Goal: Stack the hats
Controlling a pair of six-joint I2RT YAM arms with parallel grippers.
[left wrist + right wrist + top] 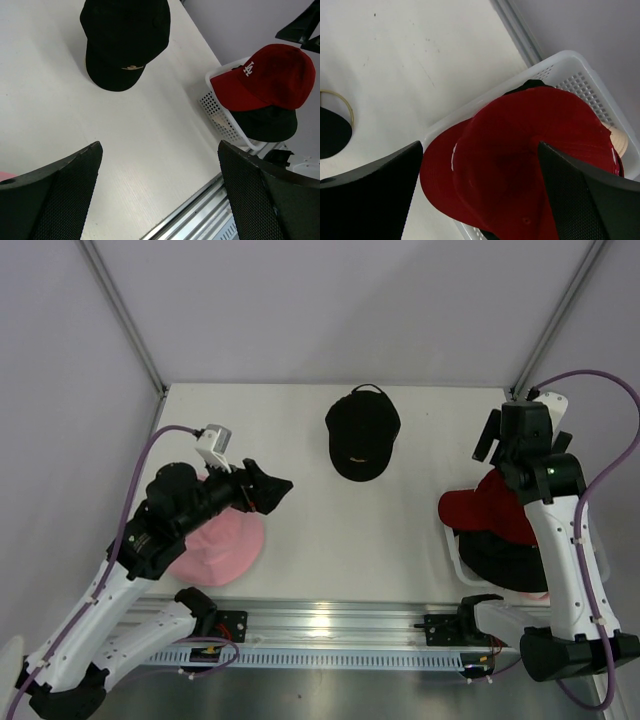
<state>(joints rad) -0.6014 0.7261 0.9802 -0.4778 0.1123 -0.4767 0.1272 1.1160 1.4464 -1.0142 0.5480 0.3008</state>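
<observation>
Right, in basket [580, 75]: red cap [520, 160] | centre: black cap [362, 435] | left: pink hat [225, 545]

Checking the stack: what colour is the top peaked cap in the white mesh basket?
The peaked fabric cap is red with a white logo; clearest in left wrist view.

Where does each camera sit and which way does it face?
Top external: overhead, looking down on the white table; left arm and right arm show.
Left wrist: on its arm, facing the black fabric baseball cap; open jaws below.
Right wrist: over the red fabric baseball cap in the white mesh basket; open jaws below.
All share the red cap.
</observation>
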